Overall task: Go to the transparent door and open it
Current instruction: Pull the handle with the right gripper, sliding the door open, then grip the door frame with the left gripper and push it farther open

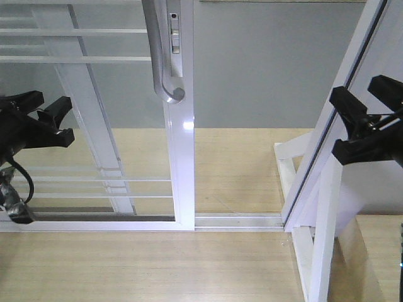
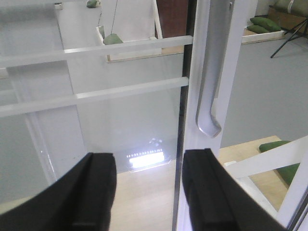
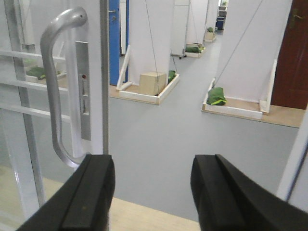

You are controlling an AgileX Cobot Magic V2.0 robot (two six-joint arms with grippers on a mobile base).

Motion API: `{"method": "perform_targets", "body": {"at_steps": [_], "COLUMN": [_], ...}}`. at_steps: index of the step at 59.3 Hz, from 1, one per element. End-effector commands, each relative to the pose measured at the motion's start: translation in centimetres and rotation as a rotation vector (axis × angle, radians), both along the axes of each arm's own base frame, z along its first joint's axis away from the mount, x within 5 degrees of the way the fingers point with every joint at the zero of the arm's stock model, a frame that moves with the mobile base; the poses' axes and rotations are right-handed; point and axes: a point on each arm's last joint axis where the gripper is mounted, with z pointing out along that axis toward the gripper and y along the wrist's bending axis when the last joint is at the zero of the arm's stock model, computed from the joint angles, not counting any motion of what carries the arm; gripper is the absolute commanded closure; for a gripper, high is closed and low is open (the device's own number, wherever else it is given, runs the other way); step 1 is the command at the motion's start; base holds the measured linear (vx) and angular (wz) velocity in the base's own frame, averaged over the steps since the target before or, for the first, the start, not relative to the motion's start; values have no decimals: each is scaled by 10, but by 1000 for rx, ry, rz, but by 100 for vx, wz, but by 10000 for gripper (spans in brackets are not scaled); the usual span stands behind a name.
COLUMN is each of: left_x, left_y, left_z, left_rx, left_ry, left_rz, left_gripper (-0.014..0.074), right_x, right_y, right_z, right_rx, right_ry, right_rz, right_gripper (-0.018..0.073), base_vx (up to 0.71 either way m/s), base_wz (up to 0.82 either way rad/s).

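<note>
The door [image 1: 179, 163] stands at 12 o'clock in the front view, its upright edge apart from the slanted frame [image 1: 308, 170] at 3 o'clock. A gap already shows grey floor between them, so I judge it partly open.

The left hand [image 1: 53, 119] hangs at 9 o'clock, released and empty, just in front of the glass. Its wrist view shows the fingers [image 2: 96, 187] spread before the pane. The right hand [image 1: 362, 123], also spread and holding nothing, sits at 3 o'clock close against the slanted frame.

**What could go wrong:**
- **Glass strike:** driving the left hand forward could hit the pane or hook a finger on the thin bars [image 1: 94, 59].
- **Slipping off:** the handle [image 1: 157, 56] is smooth and curls away at its lower end, so a loose or low grip may slide off.
- **Jamming:** a pull that is not along the track [image 1: 239, 220] could bind the door.
- **Side knock:** swinging the right hand towards the handle could clip the slanted frame.
- **Snag:** the cable [image 1: 11, 179] dangling below the left hand might catch.
</note>
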Motion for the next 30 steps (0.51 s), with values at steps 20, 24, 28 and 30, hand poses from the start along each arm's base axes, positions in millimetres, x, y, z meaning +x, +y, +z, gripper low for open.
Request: {"method": "perform_targets", "body": {"at_steps": [20,24,28,30], "left_x": [78,91,103,108], "left_y": [-28,-34,-41,-44], "left_z": [52,52,51,51], "left_rx": [-65,-73,-79,-81], "left_ry": [-236,-240,-241,-239], "left_rz": [-82,-93,-106,-110], "left_gripper": [120,105,94,90], "right_x": [-15,-15,-15,-15], "right_y": [-7,-7,-7,-7], "right_z": [14,14,14,14], "right_rx": [-18,-18,-18,-18], "right_ry": [-14,-14,-14,-14], "right_rz": [-31,-31,-31,-31], "right_gripper": [120,120,120,120], "base_vx": [0,0,0,0], "base_wz": [0,0,0,0]}}
